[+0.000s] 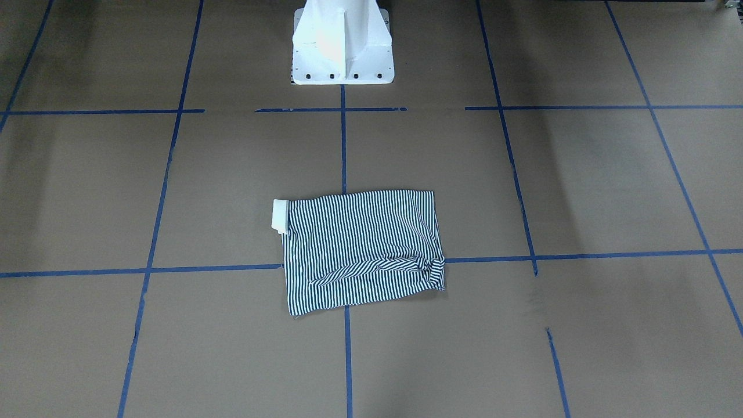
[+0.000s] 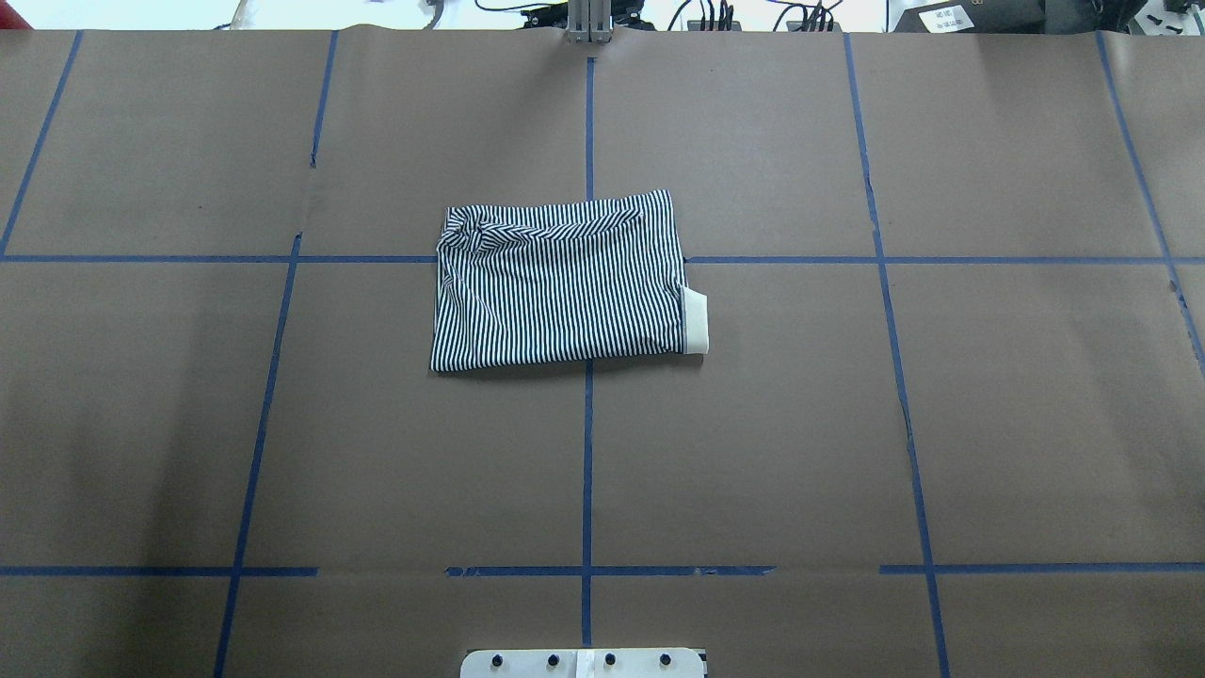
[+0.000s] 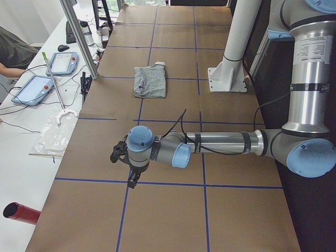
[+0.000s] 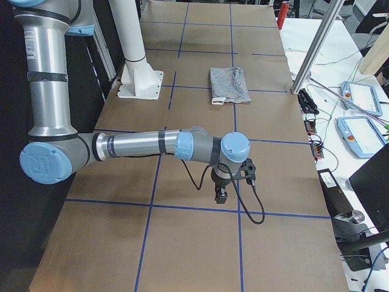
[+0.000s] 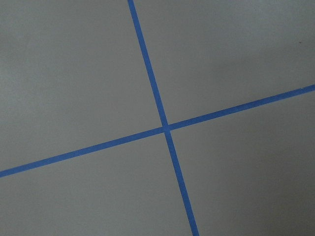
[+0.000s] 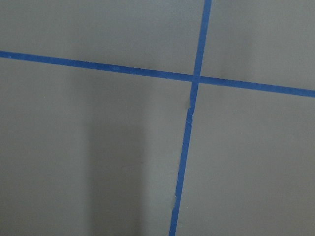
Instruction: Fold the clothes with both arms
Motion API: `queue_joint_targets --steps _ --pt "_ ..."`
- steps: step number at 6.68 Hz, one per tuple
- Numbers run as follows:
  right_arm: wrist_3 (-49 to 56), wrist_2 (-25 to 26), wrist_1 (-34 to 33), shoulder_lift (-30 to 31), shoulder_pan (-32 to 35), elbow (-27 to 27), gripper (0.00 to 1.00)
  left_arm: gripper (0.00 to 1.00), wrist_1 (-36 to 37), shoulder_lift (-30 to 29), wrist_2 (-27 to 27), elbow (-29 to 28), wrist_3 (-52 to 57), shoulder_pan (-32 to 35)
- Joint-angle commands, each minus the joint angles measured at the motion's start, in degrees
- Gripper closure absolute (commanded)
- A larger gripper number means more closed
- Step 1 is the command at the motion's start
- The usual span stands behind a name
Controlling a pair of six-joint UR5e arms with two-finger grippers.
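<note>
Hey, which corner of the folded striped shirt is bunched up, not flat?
The far corner of the shirt on the robot's left: its stripes twist into a wad. The others lie flat; the white collar pokes out at the near right one.

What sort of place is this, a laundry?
Probably a robotics lab: a left arm and right arm reach over a table gridded with blue tape, and control tablets lie on a side bench.

Overhead looks down on the bench (image 2: 753,424) from 6 o'clock, front-facing from 12, side views from 9 and 3; all four share the shirt (image 2: 560,282). Wrist cameras sit close over tape (image 5: 165,129).
</note>
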State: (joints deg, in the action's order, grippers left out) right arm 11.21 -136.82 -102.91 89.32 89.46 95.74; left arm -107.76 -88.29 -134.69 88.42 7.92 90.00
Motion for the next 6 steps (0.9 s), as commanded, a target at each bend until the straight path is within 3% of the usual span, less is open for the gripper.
queue_joint_targets --steps 1,4,6 --pt "-0.2 0.1 1.0 0.4 0.0 -2.5 0.0 0.0 -2.3 0.0 0.9 -2.0 -0.2 0.0" --pt "-0.3 0.1 1.0 0.3 0.6 -2.5 0.0 0.0 2.8 -0.2 2.9 -1.9 -0.5 0.0" --pt "-0.6 0.1 1.0 0.4 0.9 -2.5 0.0 0.0 3.9 -0.5 2.8 -2.0 -6.6 0.0"
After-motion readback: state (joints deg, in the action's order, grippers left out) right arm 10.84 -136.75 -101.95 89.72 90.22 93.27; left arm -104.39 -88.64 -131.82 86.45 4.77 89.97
